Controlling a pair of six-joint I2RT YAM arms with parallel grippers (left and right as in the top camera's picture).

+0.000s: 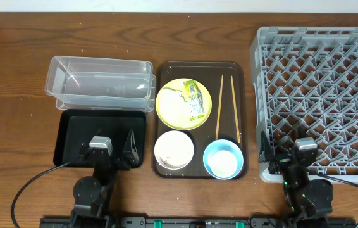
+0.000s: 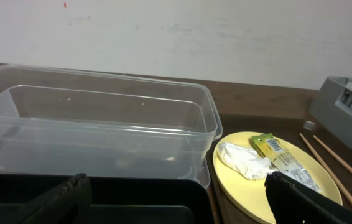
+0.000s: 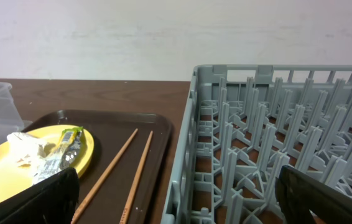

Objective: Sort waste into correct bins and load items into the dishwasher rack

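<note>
Grey rack [image 1: 318, 95] at the right edge stood empty; nothing sorted yet. Wrapper [image 1: 195, 100] lay on the plate [image 1: 169, 109], w/ chopsticks [image 1: 219, 107], white bowl [image 1: 174, 150] & blue bowl [image 1: 222, 159] mid-worktop. Clear tub [image 1: 100, 82], black tray [image 1: 70, 134] towards the left edge: empty. Left gripper [image 2: 185, 202], right gripper [image 3: 182, 199] at front edge gaped, holding nothing

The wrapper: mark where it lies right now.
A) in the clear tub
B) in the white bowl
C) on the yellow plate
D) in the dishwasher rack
C: the overhead view shows the wrapper lying on the yellow plate, which sits on the brown tray.
</note>
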